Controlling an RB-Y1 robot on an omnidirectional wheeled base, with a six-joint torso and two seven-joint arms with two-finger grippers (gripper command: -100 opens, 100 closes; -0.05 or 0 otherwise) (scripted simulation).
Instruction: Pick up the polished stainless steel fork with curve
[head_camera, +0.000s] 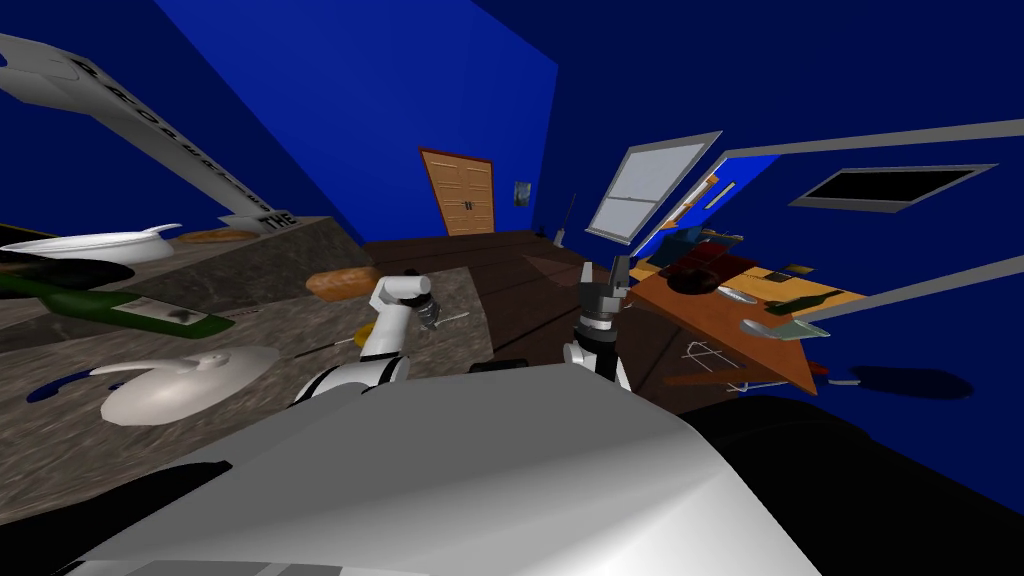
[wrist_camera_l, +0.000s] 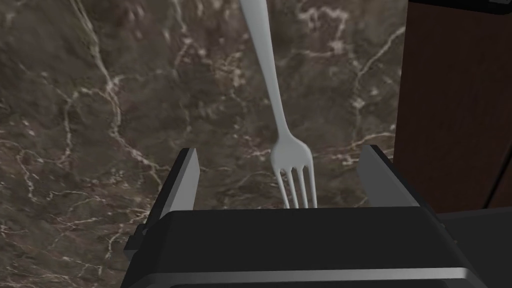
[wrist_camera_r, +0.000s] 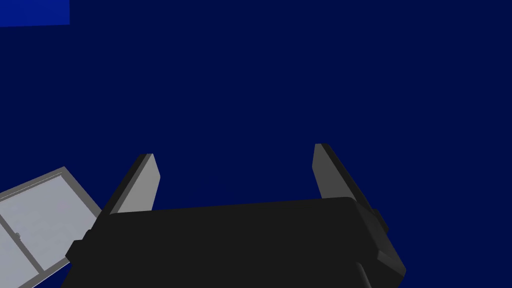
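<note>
**Desk:** Where's the fork?

**Me:** I have the fork (wrist_camera_l: 274, 95) lying flat on the brown, white-veined stone surface (wrist_camera_l: 100, 100), straight ahead of my left gripper (wrist_camera_l: 281, 149). Its tines point toward the gripper's dark body and sit in the gap between the two fingers (wrist_camera_l: 186, 175). The slim handle runs away from me across the stone. It is drawn a pale grey-white.

**Desk:** Have you got hold of it?

**Me:** No. The left gripper is spread wide and the fork touches neither finger. The tines lie nearer the finger on the side where the surface ends and the dark brown floor (wrist_camera_l: 450, 100) shows. Nothing is gripped. I can't tell how high the fingertips are above the stone.

**Desk:** And from the head camera?

**Me:** My left arm reaches over the surface (head_camera: 250, 310) close to its right-hand edge, with the left gripper (head_camera: 430, 312) angled down. The fork (head_camera: 455, 319) shows as a thin pale sliver just beside it.

**Desk:** What else is on there?

**Me:** A loaf of bread (head_camera: 340, 283) lies near my left wrist. Further left are a green bottle (head_camera: 110, 305) on its side, a white lidded pan (head_camera: 180, 380) and a white shallow dish (head_camera: 95, 245), all well apart from the fork.

**Desk:** Right arm?

**Me:** The right gripper (head_camera: 620, 268) is raised to the right of the surface, pointing up. Its wrist camera shows the right gripper (wrist_camera_r: 233, 151) spread wide too, with nothing between the blades.
</note>
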